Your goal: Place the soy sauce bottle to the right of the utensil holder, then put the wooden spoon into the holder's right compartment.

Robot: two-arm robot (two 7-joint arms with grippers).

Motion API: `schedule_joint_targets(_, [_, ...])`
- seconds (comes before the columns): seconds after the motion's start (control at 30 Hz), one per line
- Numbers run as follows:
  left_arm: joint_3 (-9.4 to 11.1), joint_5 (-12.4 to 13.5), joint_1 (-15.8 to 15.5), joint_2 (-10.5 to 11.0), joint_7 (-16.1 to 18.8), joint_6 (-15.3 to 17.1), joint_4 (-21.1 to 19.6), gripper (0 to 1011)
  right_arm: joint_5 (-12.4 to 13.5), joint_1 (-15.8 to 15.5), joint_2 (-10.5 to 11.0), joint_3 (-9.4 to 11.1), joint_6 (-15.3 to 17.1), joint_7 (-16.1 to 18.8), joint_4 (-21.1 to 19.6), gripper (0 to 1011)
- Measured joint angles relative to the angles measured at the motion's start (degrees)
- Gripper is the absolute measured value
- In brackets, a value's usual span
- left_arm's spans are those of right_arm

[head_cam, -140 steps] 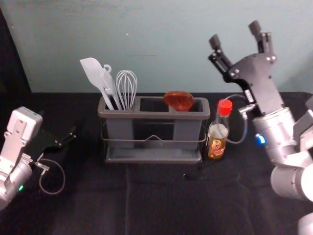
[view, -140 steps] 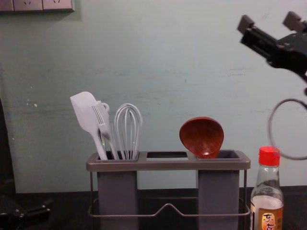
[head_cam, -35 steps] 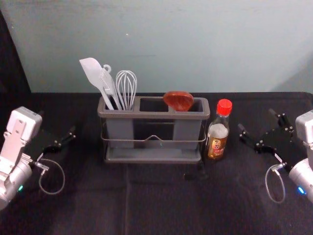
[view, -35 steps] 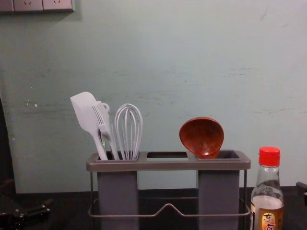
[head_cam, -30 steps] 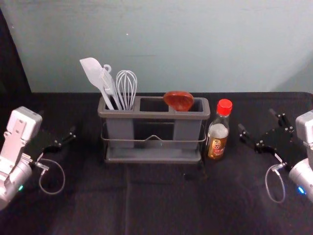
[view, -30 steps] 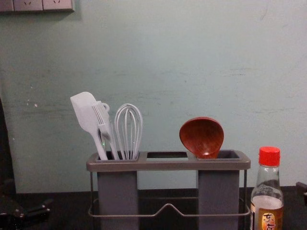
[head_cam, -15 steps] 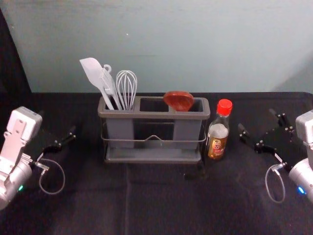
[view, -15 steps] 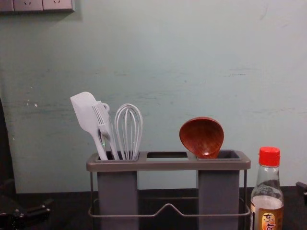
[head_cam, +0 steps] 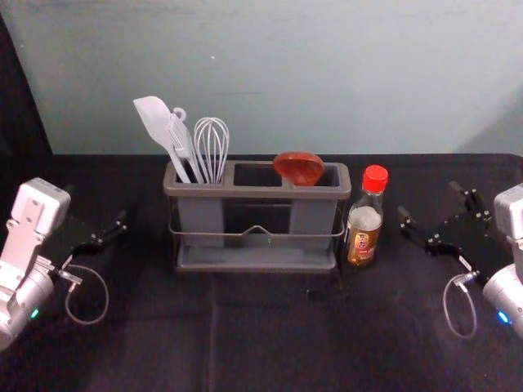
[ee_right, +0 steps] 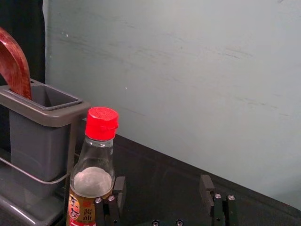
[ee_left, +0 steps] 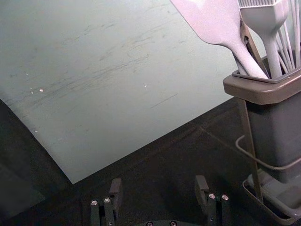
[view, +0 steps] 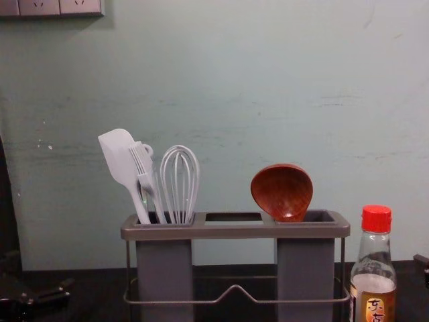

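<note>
The soy sauce bottle [head_cam: 364, 219] stands upright just right of the grey utensil holder [head_cam: 254, 193]. In the chest view the wooden spoon [view: 282, 192] rises bowl-up from the holder's right compartment [view: 320, 217], its handle hidden inside. To the bottle's right, my right gripper [head_cam: 429, 200] is open and apart from it. The right wrist view has this gripper [ee_right: 162, 181] with nothing between its fingers and the bottle [ee_right: 93, 176] beyond one of them. My left gripper [head_cam: 94, 204] is parked left of the holder, and its wrist view shows the gripper [ee_left: 159, 182] open and empty.
A white spatula [head_cam: 155, 122], a brush [head_cam: 184, 145] and a whisk [head_cam: 212, 147] stand in the holder's left compartment. Behind the black-covered table [head_cam: 270, 343] is a pale wall [head_cam: 270, 73]. Dark cloth lies between the holder and my left gripper.
Compared with the oldest frames, my right arm has come down from high behind the bottle to low at the right side. Over the last second nothing has visibly moved.
</note>
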Motion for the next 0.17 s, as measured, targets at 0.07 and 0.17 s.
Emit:
schedule_joint_targets(0.07, [0.0, 0.0, 0.0, 0.0, 0.0, 0.0, 0.0, 1011, 0.0, 0.0, 0.0, 0.0, 0.0, 0.0, 0.0, 1002])
schedule_joint_targets(0.17, [0.0, 0.0, 0.0, 0.0, 0.0, 0.0, 0.0, 1011, 0.0, 0.0, 0.0, 0.0, 0.0, 0.0, 0.0, 1003])
